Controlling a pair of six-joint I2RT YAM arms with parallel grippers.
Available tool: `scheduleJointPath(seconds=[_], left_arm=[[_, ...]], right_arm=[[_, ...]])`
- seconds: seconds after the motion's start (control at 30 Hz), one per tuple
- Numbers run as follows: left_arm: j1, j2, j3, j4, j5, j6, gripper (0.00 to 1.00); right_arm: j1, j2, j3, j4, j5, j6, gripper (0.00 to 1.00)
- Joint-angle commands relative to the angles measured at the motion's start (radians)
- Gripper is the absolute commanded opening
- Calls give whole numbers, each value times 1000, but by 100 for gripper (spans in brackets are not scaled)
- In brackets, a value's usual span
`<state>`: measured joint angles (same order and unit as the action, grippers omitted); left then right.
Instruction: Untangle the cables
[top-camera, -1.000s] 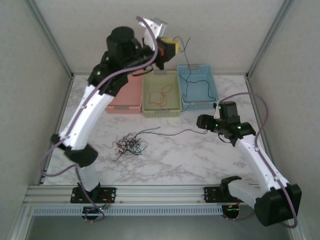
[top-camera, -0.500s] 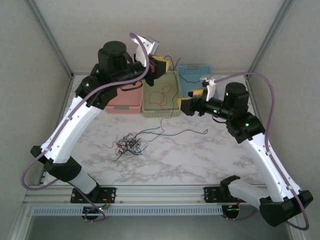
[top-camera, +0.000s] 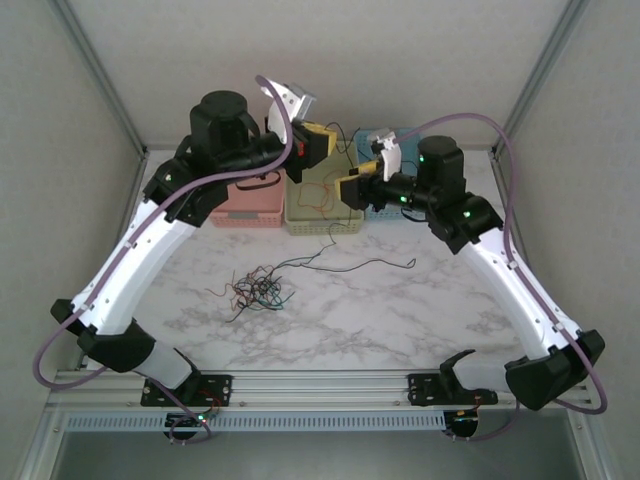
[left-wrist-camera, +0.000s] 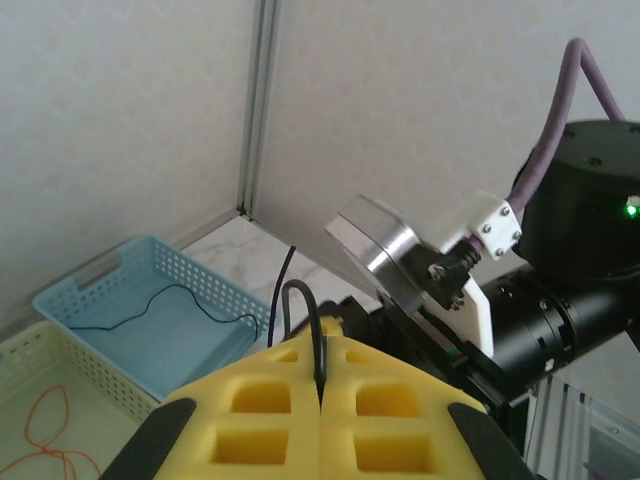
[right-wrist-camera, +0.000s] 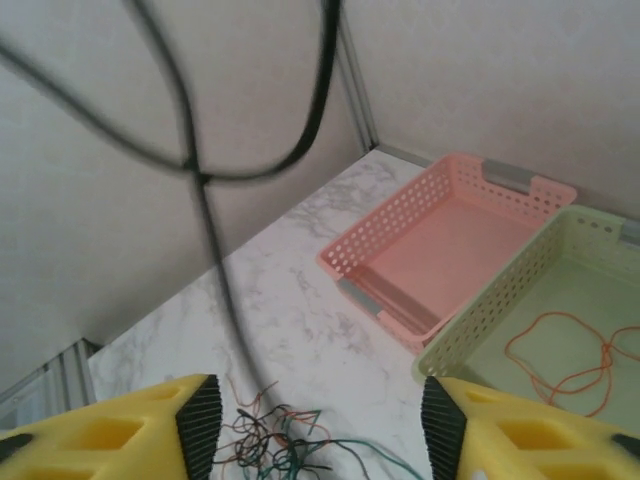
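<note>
— Left gripper (left-wrist-camera: 320, 392) clamps a black cable (left-wrist-camera: 317, 340) held high; the tangle (top-camera: 258, 290) lies on the table (top-camera: 420, 310).
— Right gripper (right-wrist-camera: 315, 425), jaws parted and empty, should pinch that strand lower down, then draw gently.

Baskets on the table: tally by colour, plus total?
pink basket: 1
yellow-green basket: 1
blue basket: 1
Total: 3

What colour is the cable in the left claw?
Black; the cable shows best in the left wrist view.
</note>
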<state>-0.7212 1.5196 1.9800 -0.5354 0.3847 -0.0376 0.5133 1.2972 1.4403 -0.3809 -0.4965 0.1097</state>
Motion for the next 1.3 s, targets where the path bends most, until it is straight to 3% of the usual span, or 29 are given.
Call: scheduleJointPath(seconds=[0.0, 0.03, 0.07, 0.27, 0.33, 0.37, 0.4, 0.63, 0.8, 1.07, 1.27], left_arm=[[-1, -57, -27, 20, 3, 4, 0], [-1, -65, -37, 22, -5, 5, 2], [-1, -71, -42, 21, -12, 6, 15], [-2, -149, -115, 19, -109, 4, 58], [-1, -201, -176, 35, -173, 14, 76], [-1, -227, -209, 41, -215, 19, 93], [-1, -257, -236, 36, -264, 20, 100], [0, -438, -411, -65, -531, 32, 100], [2, -636, -638, -96, -673, -19, 100], [2, -862, -849, -202, -672, -91, 100], [2, -970, -939, -253, -746, -133, 100]], right_arm=[[7, 4, 55, -43, 52, -22, 24], [7, -4, 50, -47, 69, -22, 12], [7, -16, 45, -50, 97, -17, 0], [3, -21, 124, -90, 307, -34, 0], [-6, 27, 214, -124, 372, -45, 0], [-11, 51, 256, -137, 400, -44, 0], [-18, 77, 303, -148, 427, -41, 0], [-67, 274, 628, -211, 564, -1, 0], [-104, 428, 858, -273, 638, 43, 0], [-166, 645, 1182, -354, 751, 55, 0], [-197, 684, 1192, -276, 829, 70, 0]])
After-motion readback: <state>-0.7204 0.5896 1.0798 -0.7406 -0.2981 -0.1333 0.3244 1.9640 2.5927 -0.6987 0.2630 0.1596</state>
